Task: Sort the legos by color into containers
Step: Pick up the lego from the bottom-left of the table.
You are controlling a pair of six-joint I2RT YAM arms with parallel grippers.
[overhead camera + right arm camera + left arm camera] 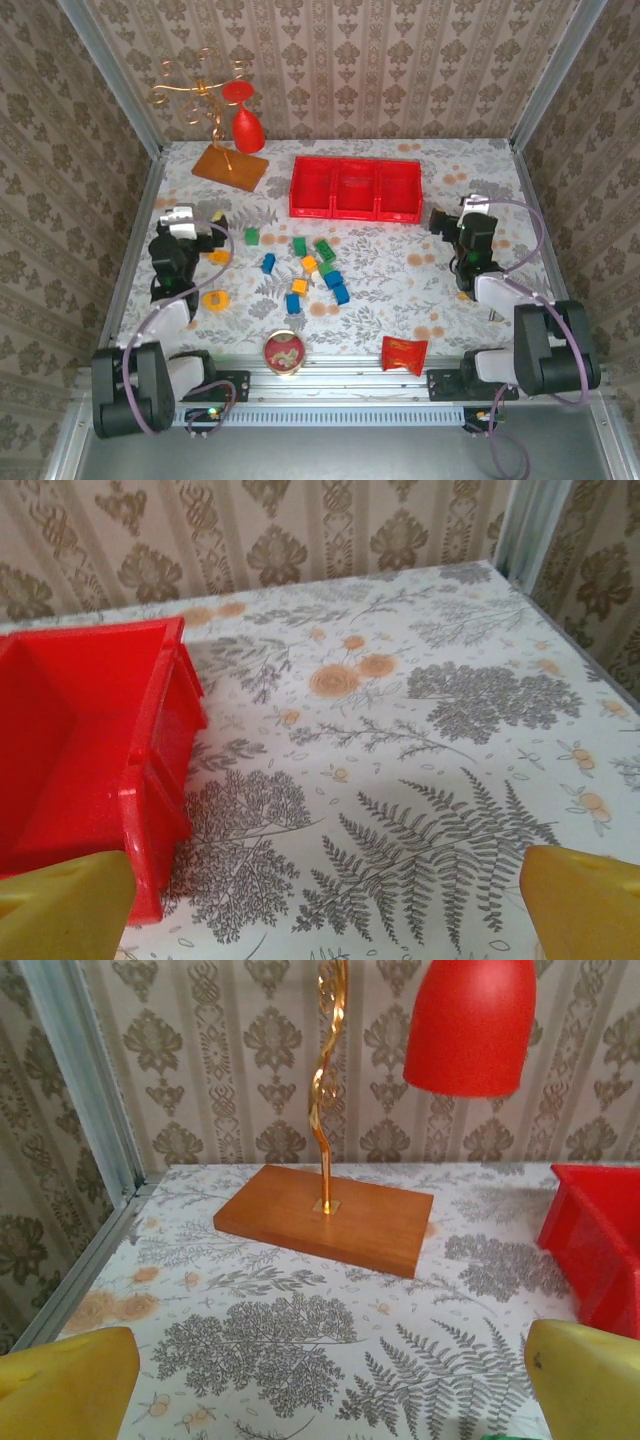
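**Fingers wide on both arms, legos loose on the counter**

Top view first: the legos (299, 246) lie scattered mid-counter (420, 290), blue, green and orange, on the near side of the containers (356, 211), three red bins in a row towards the back wall. The left arm (172, 262) stands to one side of the scatter. The right arm (478, 250) stands to the other, beside the end bin. A gold wire stand (231, 165) sits back left, with a round tin (284, 353) and a red packet (404, 354) at the near edge.

Left wrist: the left fingers (65, 1385) are spread to both lower corners with nothing between them. The stand's wooden base lies ahead and a red bin corner is at the right.

Right wrist: the right fingers (585, 905) are just as wide and hold nothing, with bare counter between them and the end bin at the left
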